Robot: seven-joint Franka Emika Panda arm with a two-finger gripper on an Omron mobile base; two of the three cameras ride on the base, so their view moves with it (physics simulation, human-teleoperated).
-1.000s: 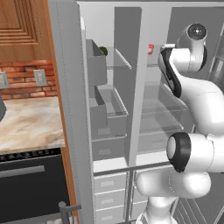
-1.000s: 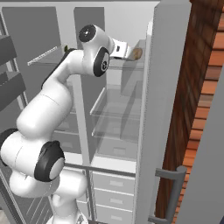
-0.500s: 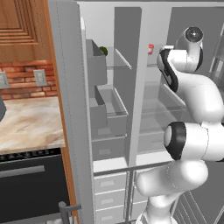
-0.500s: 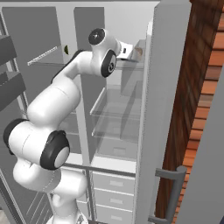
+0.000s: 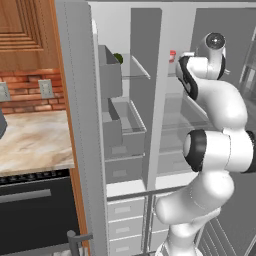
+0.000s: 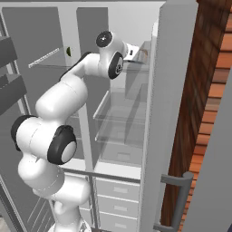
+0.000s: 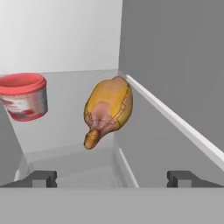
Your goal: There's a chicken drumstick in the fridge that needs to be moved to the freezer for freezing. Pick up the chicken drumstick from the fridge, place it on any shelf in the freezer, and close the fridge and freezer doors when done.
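The chicken drumstick [image 7: 108,109], golden orange-tan with its narrow end toward me, lies on the fridge's upper shelf [image 7: 70,83] close to the right wall. My gripper [image 7: 111,179] is open, and its two dark fingertips [image 7: 41,178] stand wide apart, a short way short of the drumstick and touching nothing. In the right base view the gripper [image 6: 135,53] reaches into the top shelf, where a tan bit of the drumstick [image 6: 144,55] shows by the door edge. The freezer [image 5: 131,125] is the left half, and its door [image 5: 75,130] stands open. The fridge door [image 6: 170,90] is open too.
A red-and-white tub [image 7: 24,96] sits left of the drumstick on the same shelf, also seen as the tub [image 5: 172,55]. A dark green ball [image 5: 118,57] rests on the freezer's top shelf. Grey door bins [image 5: 111,75] jut from the freezer door. A counter [image 5: 30,140] lies at left.
The arm has stretched deeper into the top of the fridge, carrying the hand closer to the drumstick. The jaws have stayed wide open.
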